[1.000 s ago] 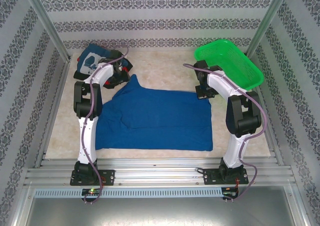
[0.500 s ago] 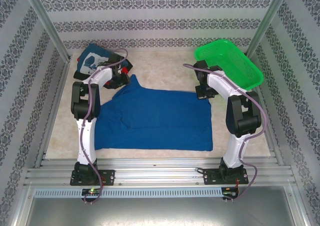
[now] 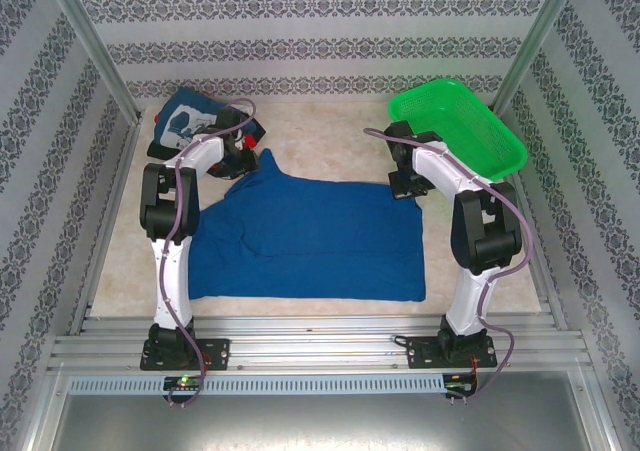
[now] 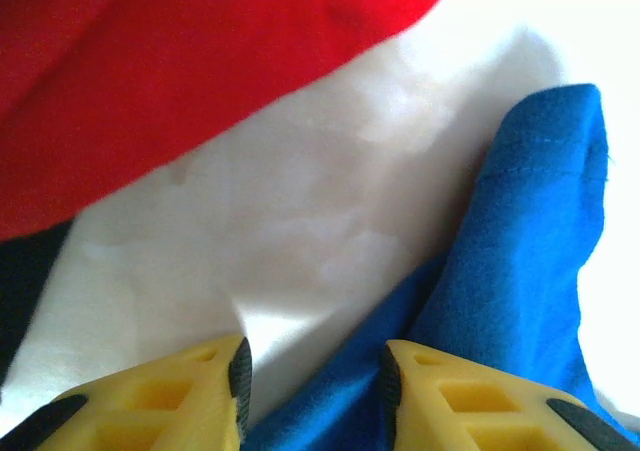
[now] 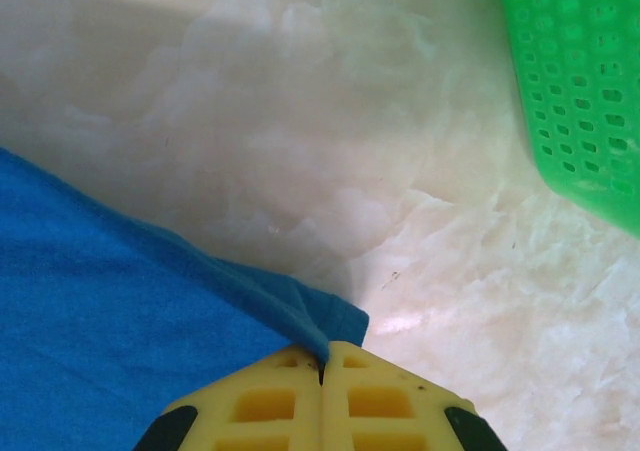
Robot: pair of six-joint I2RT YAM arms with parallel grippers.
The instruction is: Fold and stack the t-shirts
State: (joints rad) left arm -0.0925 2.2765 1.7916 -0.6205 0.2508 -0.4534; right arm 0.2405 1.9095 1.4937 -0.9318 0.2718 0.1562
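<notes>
The royal-blue t-shirt [image 3: 310, 236] lies spread flat across the middle of the table [image 3: 330, 136]. Its near hem runs parallel to the arms' bases, and a pointed flap of cloth rises toward the far left.

At the shirt's far right corner the right gripper [image 5: 322, 371] is clenched. In the right wrist view its two yellow fingers [image 5: 250, 406] press together with no gap. The corner of the blue cloth is pinched in the seam between their tips, and the rest of the shirt fans away to the left over the pale surface.

At the far left flap the left gripper [image 4: 315, 391] is partly open. In the left wrist view a fold of the blue cloth runs up out of the gap, close against the finger on the right of that view, and ends in a blunt tip above it. Bare table shows beside the other finger, and the cloth lies loose between the two.

Just beyond the flap lies a red t-shirt [image 4: 150, 71] with the edge of a black t-shirt [image 4: 20, 291] beside it. In the top view a heap sits in the far left corner, topped by a navy t-shirt [image 3: 185, 121] with its light graphic facing up.

The green basket [image 3: 460, 126] sits tilted at the far right, near the right gripper and apart from the blue shirt.
</notes>
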